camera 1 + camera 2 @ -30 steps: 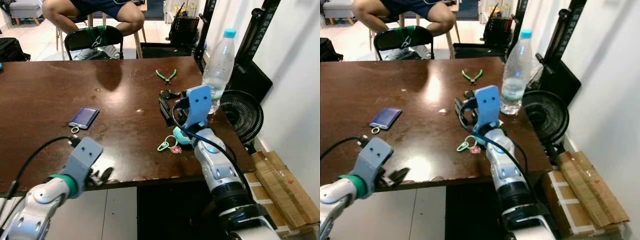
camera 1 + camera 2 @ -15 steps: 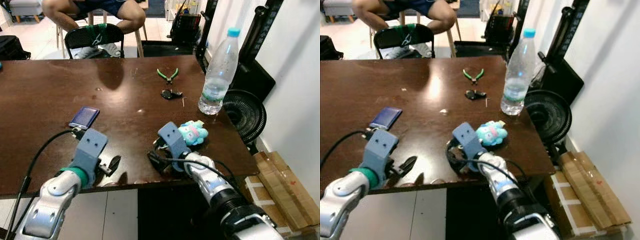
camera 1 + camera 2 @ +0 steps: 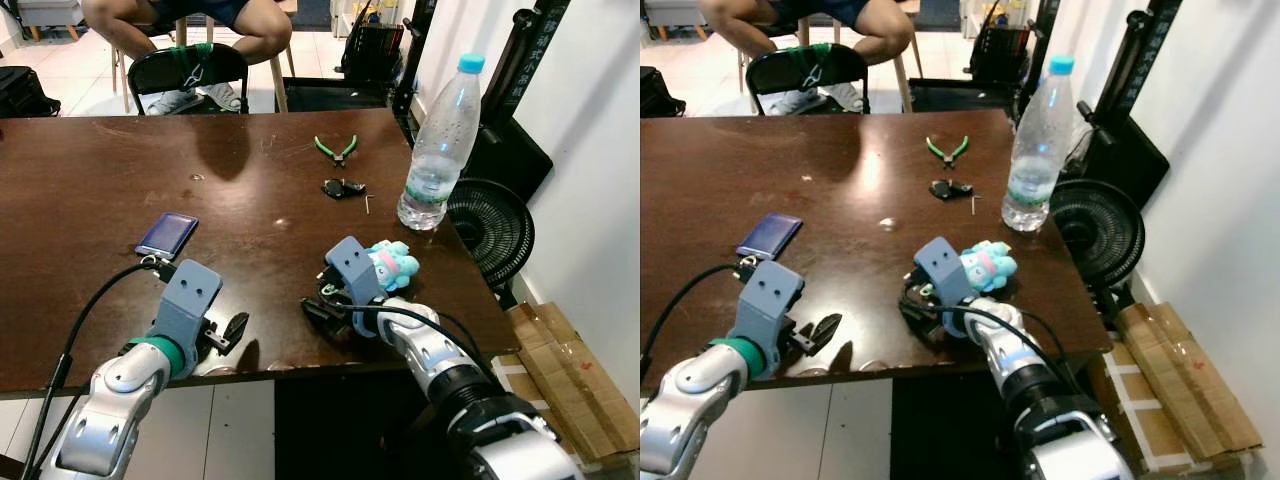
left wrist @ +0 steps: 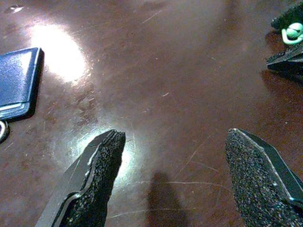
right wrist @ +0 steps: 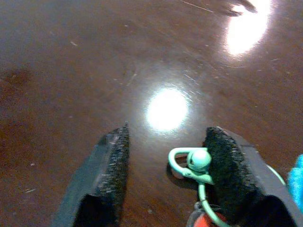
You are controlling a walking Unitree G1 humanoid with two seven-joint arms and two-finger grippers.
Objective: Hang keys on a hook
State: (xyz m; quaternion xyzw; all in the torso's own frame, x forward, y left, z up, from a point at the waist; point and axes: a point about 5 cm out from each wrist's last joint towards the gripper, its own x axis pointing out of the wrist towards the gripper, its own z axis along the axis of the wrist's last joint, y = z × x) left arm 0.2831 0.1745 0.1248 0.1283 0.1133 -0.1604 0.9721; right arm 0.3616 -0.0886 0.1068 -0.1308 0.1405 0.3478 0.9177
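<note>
A dark brown tabletop (image 3: 90,190) fills the scene, glossy with patches of reflected light; beyond its far edge a person sits on a chair (image 3: 188,72), and to the right stand a white wall and a black fan (image 3: 488,228) on the floor.

The right arm reaches in from the near edge, forearm low and angled toward the table's middle, its blue wrist block tilted up. The right gripper (image 3: 322,308) lies just above the wood near the front edge, fingers parted — a moderate gap. In the right wrist view the mint-green clasp of the keys (image 5: 194,163) sits on the tabletop between the fingers, close against the inner face of one finger (image 5: 229,161), with a bit of red charm below it; the fingers are not closed on it. A turquoise plush toy (image 3: 390,265) lies just beside the gripper, on its far right.

The left arm comes in from the near left corner, elbow bent, and the left gripper (image 3: 228,331) hovers at the table's front edge with its fingers spread wide, holding nothing. A blue phone-like card case (image 3: 167,234) lies near it, further in.

Farther back lie green-handled pliers (image 3: 334,150), a small black object (image 3: 342,187), and an upright clear water bottle (image 3: 438,145) with a blue cap.
</note>
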